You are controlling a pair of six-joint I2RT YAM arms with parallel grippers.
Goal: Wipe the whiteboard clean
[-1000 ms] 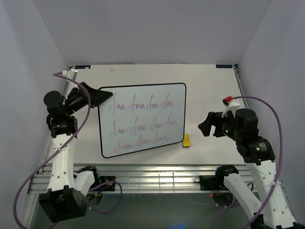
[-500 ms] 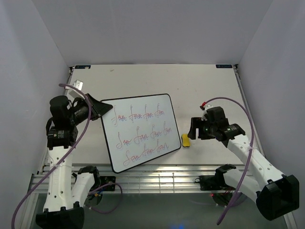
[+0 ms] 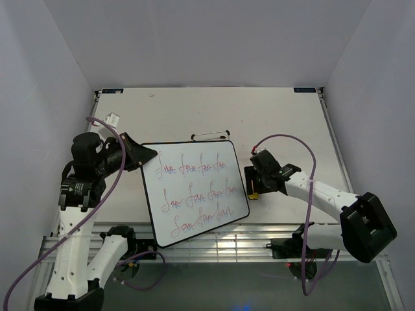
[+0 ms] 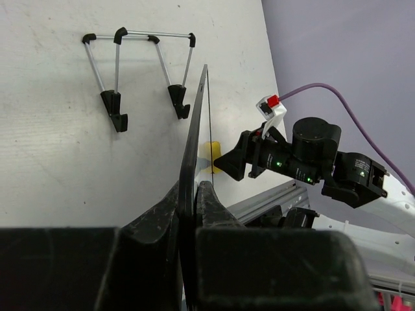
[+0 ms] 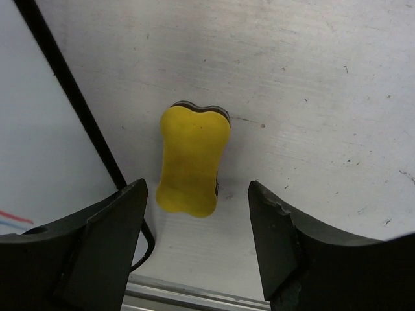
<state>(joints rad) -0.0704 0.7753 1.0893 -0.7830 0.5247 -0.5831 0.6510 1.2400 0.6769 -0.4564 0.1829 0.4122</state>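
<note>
My right gripper (image 5: pixel 196 214) has dropped from well up on the right to straddle the yellow eraser (image 5: pixel 193 159). Its jaws are about half open and narrowing, one finger on each side of the block with a gap showing on both, so I judge it has hold of nothing yet. The eraser lies flat on the table (image 3: pixel 272 116), just beside the right edge of the whiteboard (image 3: pixel 194 194). That board has swung round and come toward me over the last second, and its near corner now hangs above the rail at the table's front edge. All three lines of red scribble are unwiped. My left gripper (image 3: pixel 139 155) is clamped tight on the board's upper-left corner, and its wrist view shows the board edge-on between the fingers. Beyond the board's far edge the wire easel stand (image 3: pixel 209 136) is now uncovered. So wiping hasn't begun; securing the eraser looks like the step in hand.
</note>
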